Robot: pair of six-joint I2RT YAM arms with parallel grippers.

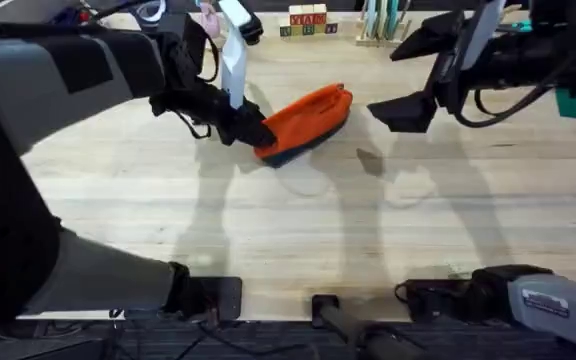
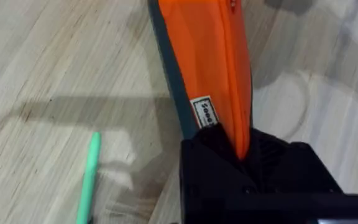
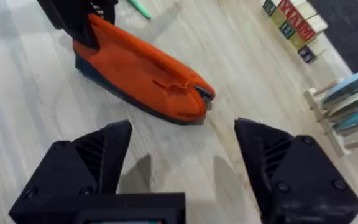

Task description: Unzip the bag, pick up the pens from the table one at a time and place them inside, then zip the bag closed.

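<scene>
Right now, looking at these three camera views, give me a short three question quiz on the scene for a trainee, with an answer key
1. True or false: the left gripper is shut on one end of the bag.
2. Which best describes the right gripper? A, holding the green pen. B, open above the table, near the bag. C, shut on the zipper pull.
3. Fill in: the green pen lies on the ____.

Key: 1 true; 2 B; 3 table.
</scene>
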